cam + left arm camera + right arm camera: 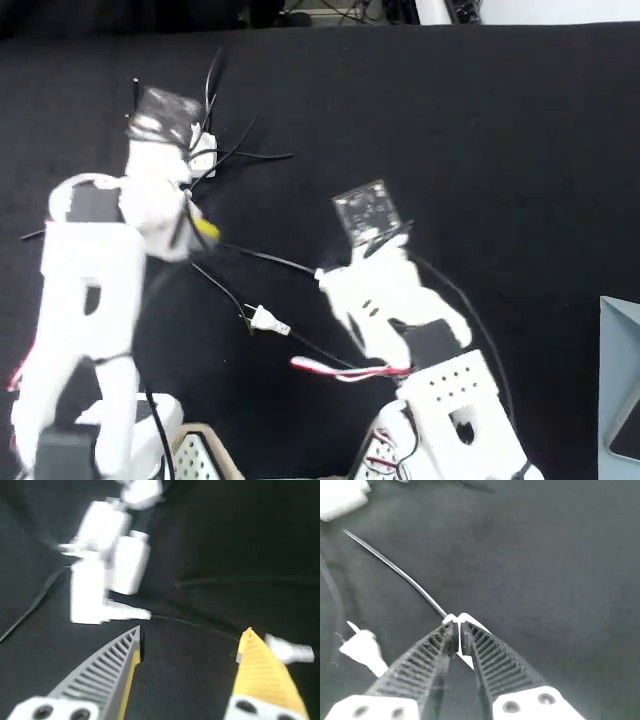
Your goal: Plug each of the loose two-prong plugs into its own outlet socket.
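Writing: the white blocks (pixel 107 565) ahead of my left gripper (pixel 194 630) are too smeared for me to read.
Right: my right gripper (pixel 457 628) is clenched on a white plug (pixel 469 619). Its cable (pixel 395 570) runs away from the tips.
Left: the left gripper is released, fingers wide apart above the black cloth (pixel 480 150).
Table: a loose plug (pixel 266 320) lies flat on the cloth between the arms, near the right gripper but apart from it.
Unclear: I cannot tell any sockets on the white blocks.

The black cloth-covered table (pixel 500 120) carries a loose white two-prong plug (pixel 268 320) on its black cord (pixel 220 288), white outlet blocks (pixel 127 567), and a grey box (pixel 620 370) at one edge.
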Robot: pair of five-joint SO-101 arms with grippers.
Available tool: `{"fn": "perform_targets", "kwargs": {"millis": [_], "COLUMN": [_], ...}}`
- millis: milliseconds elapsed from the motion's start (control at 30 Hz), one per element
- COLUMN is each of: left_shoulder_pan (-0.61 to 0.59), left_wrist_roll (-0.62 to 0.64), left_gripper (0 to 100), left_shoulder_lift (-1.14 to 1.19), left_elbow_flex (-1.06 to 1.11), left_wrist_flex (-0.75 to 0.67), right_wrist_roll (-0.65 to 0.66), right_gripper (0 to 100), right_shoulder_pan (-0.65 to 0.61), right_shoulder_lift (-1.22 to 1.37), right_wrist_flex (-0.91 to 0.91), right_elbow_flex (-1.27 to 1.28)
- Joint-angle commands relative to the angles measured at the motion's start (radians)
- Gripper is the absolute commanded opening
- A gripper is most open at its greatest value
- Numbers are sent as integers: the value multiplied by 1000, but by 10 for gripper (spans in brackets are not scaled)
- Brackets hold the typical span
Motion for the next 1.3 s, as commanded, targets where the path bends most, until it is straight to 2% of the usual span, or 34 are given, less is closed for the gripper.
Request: {"fn": "perform_targets", "kwargs": {"millis": [0, 167, 467, 833, 1267], "left_shoulder_pan": [139, 246, 478, 573, 575], "left_wrist_roll": [-97, -175, -186, -180, -178], "left_gripper": [303, 303, 303, 302, 205], "left_shoulder_lift": [-129, -130, -130, -129, -126], "left_elbow_flex": [153, 266, 452, 615, 720], "left_wrist_flex": [2, -6, -206, -416, -586], "right_wrist_roll": [49, 133, 153, 155, 153], "right_gripper": [15, 15, 15, 15, 15], "right_shoulder_pan": [95, 250, 430, 433, 399], "right_shoulder_lift": [-19, -19, -13, -18, -18], "right_wrist_flex": [118, 150, 38, -41, -43], "right_elbow_flex": [-150, -177, -170, -108, -102]}}
